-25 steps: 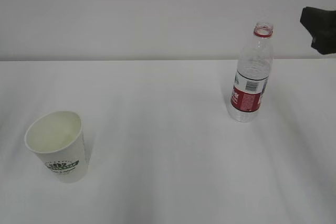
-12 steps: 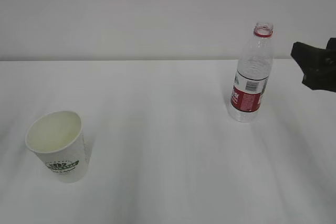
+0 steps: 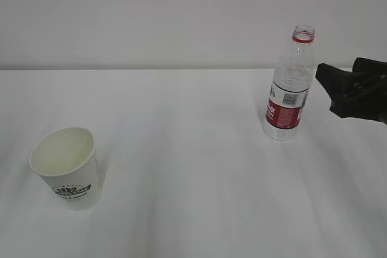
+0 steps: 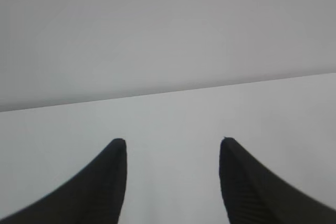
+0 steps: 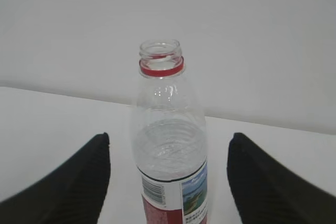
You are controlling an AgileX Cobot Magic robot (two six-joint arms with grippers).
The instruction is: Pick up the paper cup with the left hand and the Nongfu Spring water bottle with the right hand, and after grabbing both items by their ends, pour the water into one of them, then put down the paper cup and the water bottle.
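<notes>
My right gripper (image 5: pixel 168 182), jaws spread short of the capless Nongfu Spring water bottle (image 3: pixel 290 89) near the tabletop's (image 3: pixel 193 149) far edge, could topple it if misaligned; my left gripper (image 4: pixel 173 182) is likewise spread and empty.

Exterior slants down across the table (image 3: pixel 181 119); wrist views look level, low.

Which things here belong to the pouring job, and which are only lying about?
Belong to the job:
paper cup
water bottle
right gripper, open, beside the bottle
left gripper, open, nothing between its fingers

Only lying about:
nothing besides the white table
</notes>
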